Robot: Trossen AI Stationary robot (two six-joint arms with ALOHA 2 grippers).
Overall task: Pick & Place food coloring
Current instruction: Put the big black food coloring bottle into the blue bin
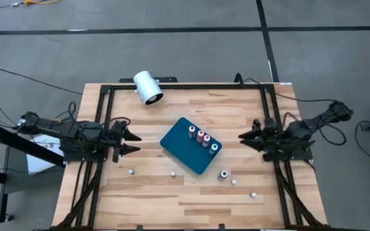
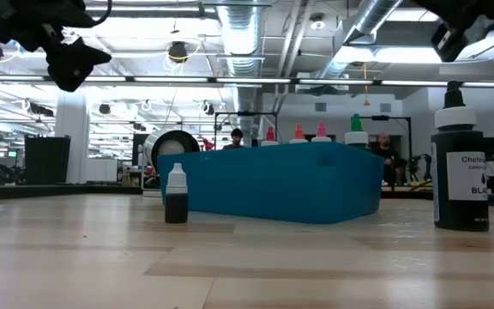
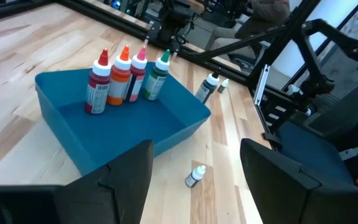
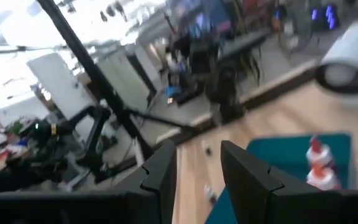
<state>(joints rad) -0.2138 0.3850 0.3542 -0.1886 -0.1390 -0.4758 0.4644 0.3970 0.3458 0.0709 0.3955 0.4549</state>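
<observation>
Four bottles stand in the tray at table centre; the black-topped bottle waits at its five o'clock. Left gripper — fingers apart — sits at nine o'clock, right gripper at three, slightly parted, empty. Best to descend straight over that bottle — close below its cap.

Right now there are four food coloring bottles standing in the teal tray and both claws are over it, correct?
Not quite. Four bottles do stand in the tray, but the high view shows the left claw and right claw off to either side.
</observation>
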